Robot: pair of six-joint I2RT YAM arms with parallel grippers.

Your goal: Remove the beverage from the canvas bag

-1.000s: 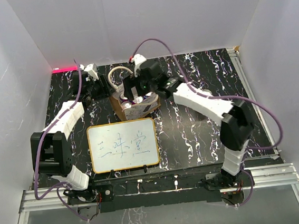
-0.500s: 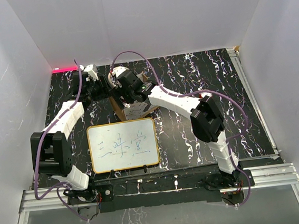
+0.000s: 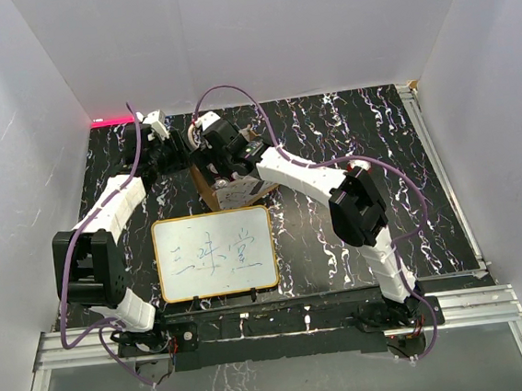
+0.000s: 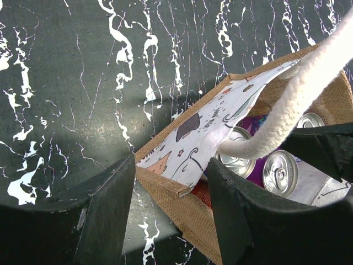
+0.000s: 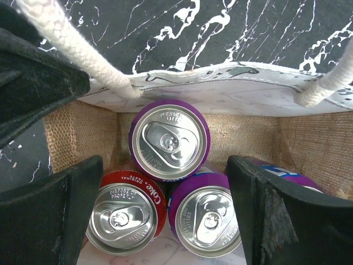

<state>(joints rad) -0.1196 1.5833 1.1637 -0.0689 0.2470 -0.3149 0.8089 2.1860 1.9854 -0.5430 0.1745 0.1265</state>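
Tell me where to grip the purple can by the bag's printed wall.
Take the purple can by its upper rim, straight down from above: it stands upright in the canvas bag. Pinch across its open flanks, where gaps show; the red can crowds its near side.

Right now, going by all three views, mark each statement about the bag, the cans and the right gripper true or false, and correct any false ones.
1. The canvas bag holds a red can and purple cans. True.
2. The cans lie on their sides. False: they stand upright, tops facing up.
3. The right gripper is shut on a can. False: it is open, with one finger on either side of the cans.
4. The whiteboard lies on the table on the bag's near side. True.
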